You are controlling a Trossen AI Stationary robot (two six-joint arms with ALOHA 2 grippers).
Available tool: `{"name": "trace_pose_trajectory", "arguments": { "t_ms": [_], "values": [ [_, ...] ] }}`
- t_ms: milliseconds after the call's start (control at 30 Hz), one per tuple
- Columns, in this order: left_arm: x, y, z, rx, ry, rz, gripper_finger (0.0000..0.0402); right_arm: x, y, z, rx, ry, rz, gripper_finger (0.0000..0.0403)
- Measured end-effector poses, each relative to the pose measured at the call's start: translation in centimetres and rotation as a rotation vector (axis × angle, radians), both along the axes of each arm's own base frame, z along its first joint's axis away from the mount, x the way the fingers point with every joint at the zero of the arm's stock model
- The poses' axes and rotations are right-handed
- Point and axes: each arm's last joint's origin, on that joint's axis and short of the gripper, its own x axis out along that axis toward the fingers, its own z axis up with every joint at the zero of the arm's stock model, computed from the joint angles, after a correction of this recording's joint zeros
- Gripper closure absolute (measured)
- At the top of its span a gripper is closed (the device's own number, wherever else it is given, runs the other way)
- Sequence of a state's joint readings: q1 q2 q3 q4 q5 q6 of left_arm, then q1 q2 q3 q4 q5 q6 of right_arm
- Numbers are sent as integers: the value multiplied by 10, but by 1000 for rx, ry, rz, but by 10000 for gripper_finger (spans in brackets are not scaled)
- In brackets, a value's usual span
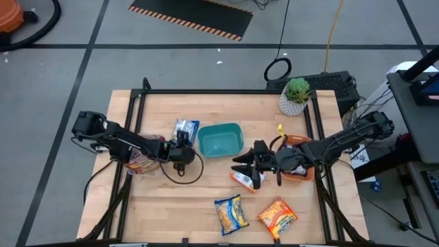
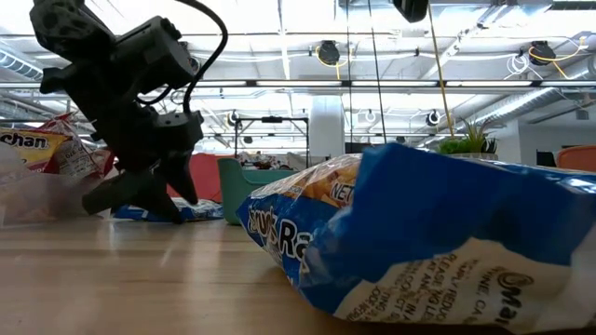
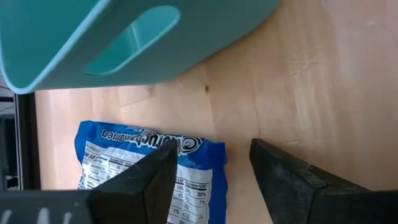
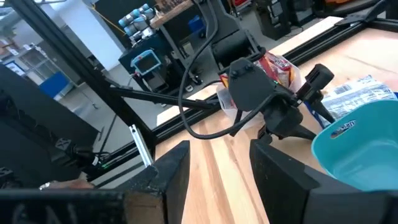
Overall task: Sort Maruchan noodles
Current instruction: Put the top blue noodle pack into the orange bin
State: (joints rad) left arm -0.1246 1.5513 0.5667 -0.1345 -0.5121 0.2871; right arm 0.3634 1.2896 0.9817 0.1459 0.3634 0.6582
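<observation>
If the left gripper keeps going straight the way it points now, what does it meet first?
Probably the blue crinkly noodle packet lying just ahead of the open left gripper; the teal plastic bin sits beyond it. Depth is hard to judge.

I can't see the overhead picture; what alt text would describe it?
Two dark robot arms reach over a wooden table toward a teal plastic bin. Crinkly ramen packets lie around: blue-and-white beside the bin, blue-and-yellow and orange along the table's near edge.
</observation>
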Motion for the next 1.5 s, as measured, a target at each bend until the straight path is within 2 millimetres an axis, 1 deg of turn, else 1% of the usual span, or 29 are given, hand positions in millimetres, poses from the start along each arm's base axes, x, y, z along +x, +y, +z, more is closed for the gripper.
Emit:
{"name": "trace_pose_trajectory", "arguments": {
  "t_ms": [100, 300, 400, 700, 900, 1200, 1267, 1367, 1400, 1500],
  "values": [
    [0, 0, 0, -9, 3, -5, 218, 0, 1, 0, 1, -1, 3, 243],
    [0, 0, -1, -22, 19, -25, 294, 0, 1, 1, 4, -8, 3, 243],
    [-1, 1, -2, -33, 28, -32, 316, 0, 1, 1, 4, -7, 2, 243],
    [-4, -1, -3, 55, 40, -6, 323, 0, 1, 1, 5, -7, 2, 243],
    [-4, 1, -2, 70, 24, 35, 323, 0, 1, 1, -7, -7, 5, 243],
    [-3, 1, -2, 72, 16, 40, 325, 0, 1, 1, -12, -7, 6, 243],
    [-3, 1, -2, 70, 12, 45, 340, 0, 1, 1, -13, -7, 7, 243],
    [-3, 1, -1, 66, 6, 51, 384, 0, 1, 1, -13, -7, 7, 243],
    [-3, 1, -1, 65, 5, 51, 392, 0, 1, 1, -13, -7, 7, 243],
    [-3, 1, -1, 64, 5, 51, 397, 0, 1, 1, -13, -7, 7, 243]
  ]
}}
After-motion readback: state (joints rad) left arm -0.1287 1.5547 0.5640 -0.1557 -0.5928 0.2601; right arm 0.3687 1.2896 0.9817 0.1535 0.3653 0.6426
